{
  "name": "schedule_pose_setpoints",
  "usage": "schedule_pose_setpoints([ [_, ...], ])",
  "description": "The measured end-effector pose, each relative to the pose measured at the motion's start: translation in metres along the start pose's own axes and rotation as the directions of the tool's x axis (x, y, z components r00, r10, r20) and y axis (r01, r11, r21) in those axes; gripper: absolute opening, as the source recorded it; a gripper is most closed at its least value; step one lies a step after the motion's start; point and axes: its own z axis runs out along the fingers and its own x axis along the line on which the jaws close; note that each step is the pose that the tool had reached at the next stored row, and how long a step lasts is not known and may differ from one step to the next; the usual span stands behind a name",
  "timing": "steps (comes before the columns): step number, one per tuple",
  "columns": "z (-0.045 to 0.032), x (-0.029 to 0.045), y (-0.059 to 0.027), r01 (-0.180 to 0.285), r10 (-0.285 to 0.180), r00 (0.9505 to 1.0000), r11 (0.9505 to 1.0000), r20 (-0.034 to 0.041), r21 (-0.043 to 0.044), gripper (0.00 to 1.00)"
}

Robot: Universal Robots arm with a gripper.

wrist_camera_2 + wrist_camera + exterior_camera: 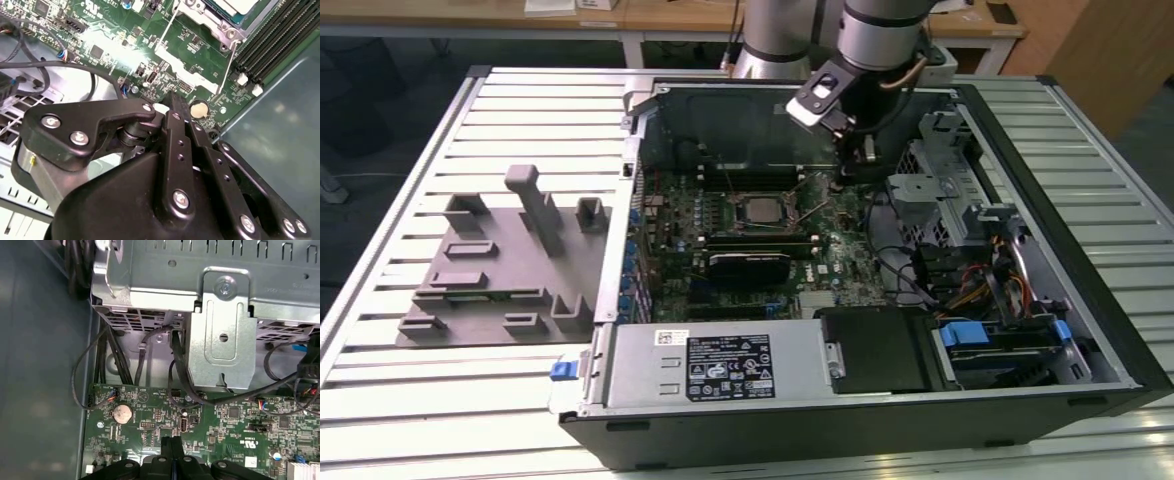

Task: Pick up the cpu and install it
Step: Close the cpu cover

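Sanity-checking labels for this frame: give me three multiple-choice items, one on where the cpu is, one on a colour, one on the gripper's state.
1. Where is the cpu?
A) on the floor
B) on the motherboard, inside the case
C) in a person's hand

2. What colour is the fixture beside the case?
A) red
B) grey
C) yellow

3. What state is the gripper in?
A) wide open
B) shut on the cpu
C) shut, holding nothing

Key:
1 B, its silver top shows mid-board in the exterior view.
2 B, the blocks and the plate under them are grey.
3 C, in both wrist views its tips meet with nothing between them.
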Motion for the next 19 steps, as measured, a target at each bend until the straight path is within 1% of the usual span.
schedule_pose_setpoints([
  [3,0.0046,0.0001,-0.0002,0.000,0.000,1.0000,1.0000,-0.0001,0.0007,0.11],
  [11,0.0060,0.0002,-0.0007,0.000,0.000,1.0000,1.0000,-0.0009,0.0006,0.11],
  [19,0.0069,0.0005,-0.0092,0.000,0.000,1.0000,1.0000,-0.0006,0.0008,0.11],
])
